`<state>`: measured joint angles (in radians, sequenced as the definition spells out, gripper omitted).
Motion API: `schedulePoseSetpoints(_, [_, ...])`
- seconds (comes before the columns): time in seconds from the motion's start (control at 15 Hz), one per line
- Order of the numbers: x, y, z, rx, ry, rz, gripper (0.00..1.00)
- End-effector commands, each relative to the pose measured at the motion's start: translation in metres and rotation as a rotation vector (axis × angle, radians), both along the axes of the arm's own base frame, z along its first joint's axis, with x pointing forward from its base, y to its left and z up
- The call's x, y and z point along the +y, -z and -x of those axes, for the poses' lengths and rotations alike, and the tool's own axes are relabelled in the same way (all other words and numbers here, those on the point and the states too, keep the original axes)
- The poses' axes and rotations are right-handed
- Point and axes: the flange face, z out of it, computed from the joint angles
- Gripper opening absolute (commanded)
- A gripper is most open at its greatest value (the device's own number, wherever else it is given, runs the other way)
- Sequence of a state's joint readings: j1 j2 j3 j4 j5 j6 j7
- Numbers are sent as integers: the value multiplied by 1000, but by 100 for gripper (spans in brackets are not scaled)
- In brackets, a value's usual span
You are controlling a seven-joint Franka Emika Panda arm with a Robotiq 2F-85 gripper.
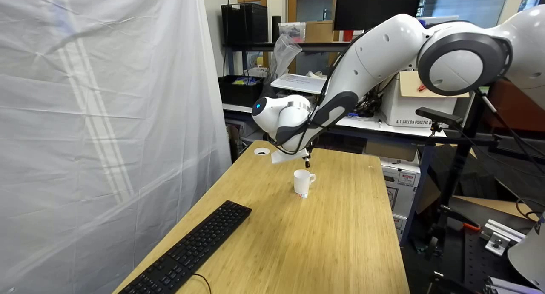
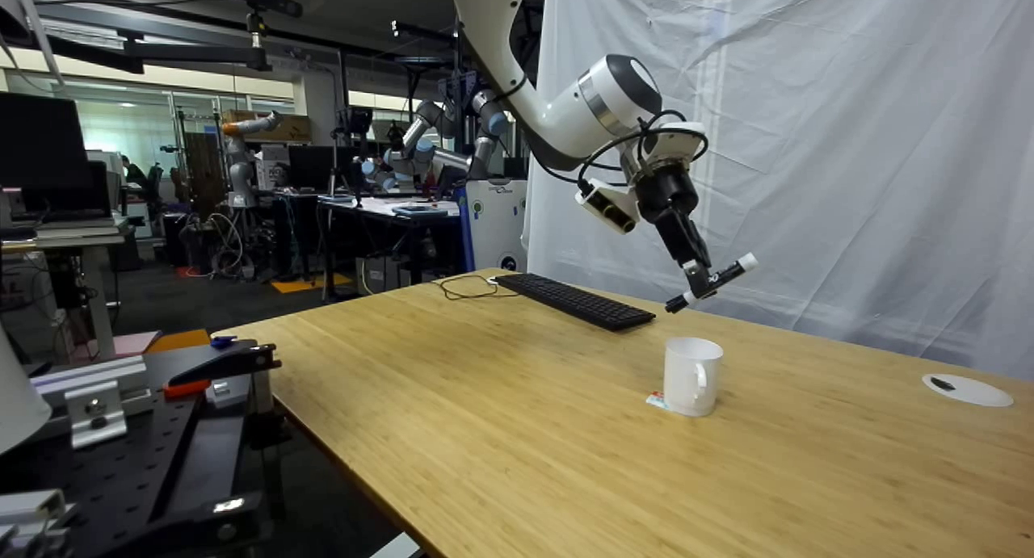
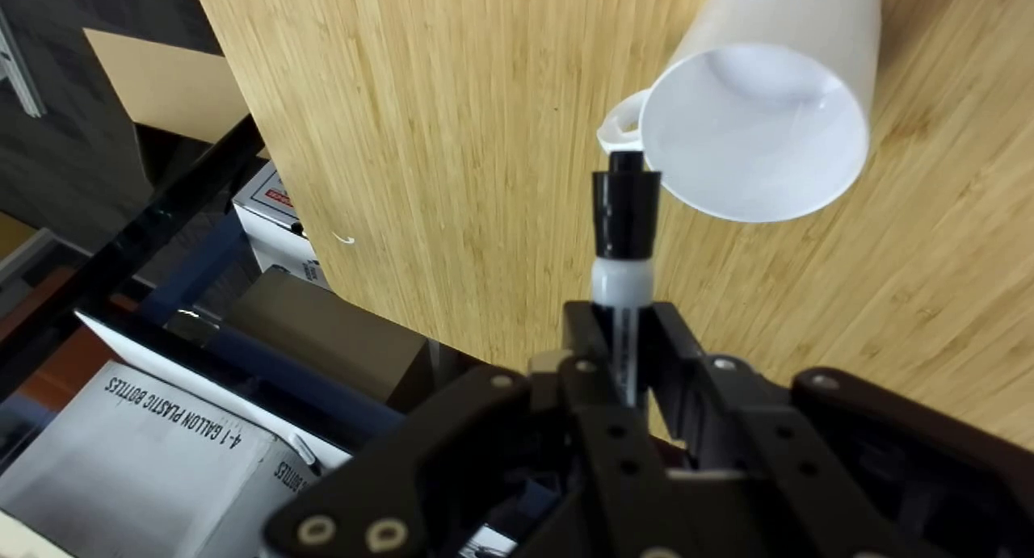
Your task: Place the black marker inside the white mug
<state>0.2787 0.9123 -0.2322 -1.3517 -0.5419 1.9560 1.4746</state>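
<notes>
Bright tabletop (image 2: 485, 380), dim background (image 2: 210, 308), faint shadow beside mug (image 3: 759, 122), wrist-view pincer (image 3: 625, 320) blurred

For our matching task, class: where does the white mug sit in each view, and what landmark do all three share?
In an exterior view: the white mug slightly right of centre, below mid-height.
In an exterior view: the white mug further right of centre, lower half.
In the wrist view: the white mug upper right, mouth showing.
Shared landmark: the wooden tabletop beneath it.

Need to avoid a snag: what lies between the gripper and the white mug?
Only the black marker, jutting from the gripper in the wrist view; past it, an exterior view shows the gap down to the white mug bare.
</notes>
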Motion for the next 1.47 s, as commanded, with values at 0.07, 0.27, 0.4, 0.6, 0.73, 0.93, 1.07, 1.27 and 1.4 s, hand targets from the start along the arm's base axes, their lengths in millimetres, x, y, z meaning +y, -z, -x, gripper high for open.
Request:
schedulePoseSetpoints(0.07, [9,8,-10,40,-6,69,5])
schedulePoseSetpoints(0.27, [20,11,-13,55,-3,129,5])
schedulePoseSetpoints(0.4, [26,12,-15,62,-11,174,5])
schedulePoseSetpoints(0.6, [28,17,-16,77,-23,239,5])
schedulePoseSetpoints(0.73, [26,22,-16,85,-25,262,5])
schedulePoseSetpoints(0.93, [23,33,-16,89,-34,280,5])
schedulePoseSetpoints(1.07, [24,42,-17,93,-49,292,5])
schedulePoseSetpoints(1.27, [26,54,-18,99,-71,315,5])
schedulePoseSetpoints(1.4, [29,60,-20,94,-87,335,5])
